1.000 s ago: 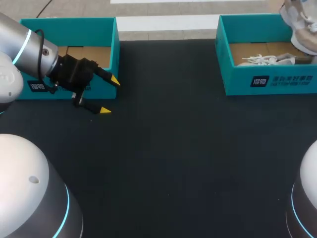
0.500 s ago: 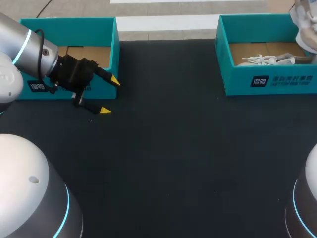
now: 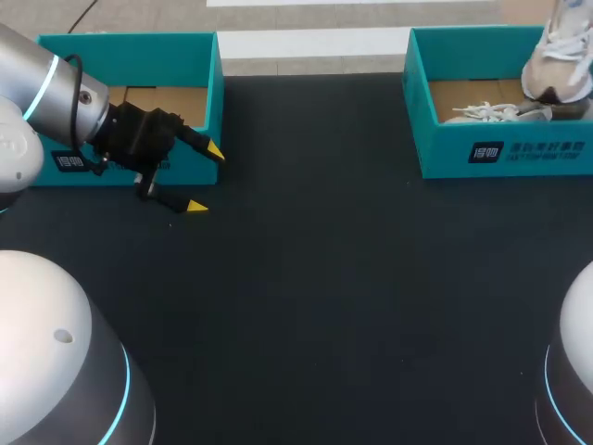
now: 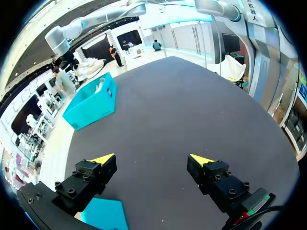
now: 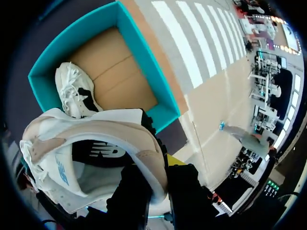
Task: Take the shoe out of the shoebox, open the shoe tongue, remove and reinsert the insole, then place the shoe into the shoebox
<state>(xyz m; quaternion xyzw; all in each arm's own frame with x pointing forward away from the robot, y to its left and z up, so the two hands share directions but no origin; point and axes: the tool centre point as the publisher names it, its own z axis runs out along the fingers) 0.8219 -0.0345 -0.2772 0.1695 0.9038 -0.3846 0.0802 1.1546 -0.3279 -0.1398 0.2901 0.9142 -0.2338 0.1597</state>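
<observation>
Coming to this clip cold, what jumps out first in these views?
The white and beige shoe stands out first: the right gripper is shut on its heel collar and holds it above the teal right shoebox at the table's far right. A second shoe lies inside that box. On the other side, the left gripper hangs open and empty beside the left shoebox.

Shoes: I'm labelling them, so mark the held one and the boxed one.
held shoe (image 5: 103, 130), right wrist view, beige collar rim
boxed shoe (image 5: 68, 91), right wrist view, white upper
</observation>
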